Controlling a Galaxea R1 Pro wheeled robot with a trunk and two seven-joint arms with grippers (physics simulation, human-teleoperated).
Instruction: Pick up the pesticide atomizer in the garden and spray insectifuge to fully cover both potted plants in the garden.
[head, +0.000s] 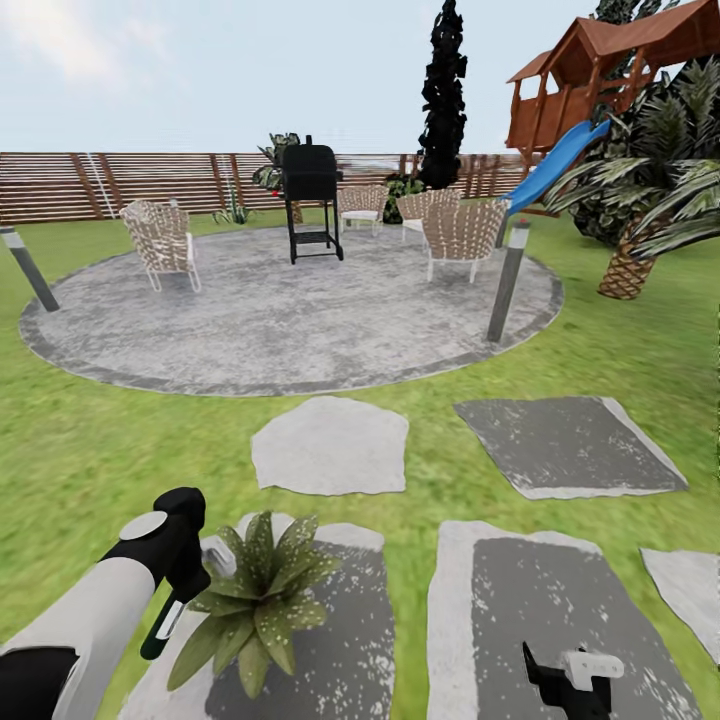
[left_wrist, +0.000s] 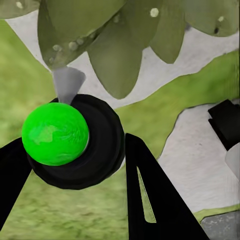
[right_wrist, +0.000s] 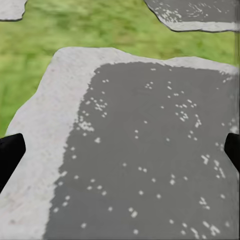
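a home back garden is shown, rendered in a simulator. a round paved patio (head: 290, 320) is set in a green lawn (head: 80, 440), and everything else is placed around it: a black barbecue grill (head: 311, 200) and wicker chairs (head: 160, 243) are stood on it, a slatted wooden fence (head: 130, 182) is run behind it, and a wooden playhouse (head: 610, 75) with a blue slide (head: 556, 165) is seen beyond its right edge, beside a palm (head: 650, 200). flat stepping stones (head: 330, 445) are laid in the grass in front of it, one bearing a low potted plant (head: 258, 600).
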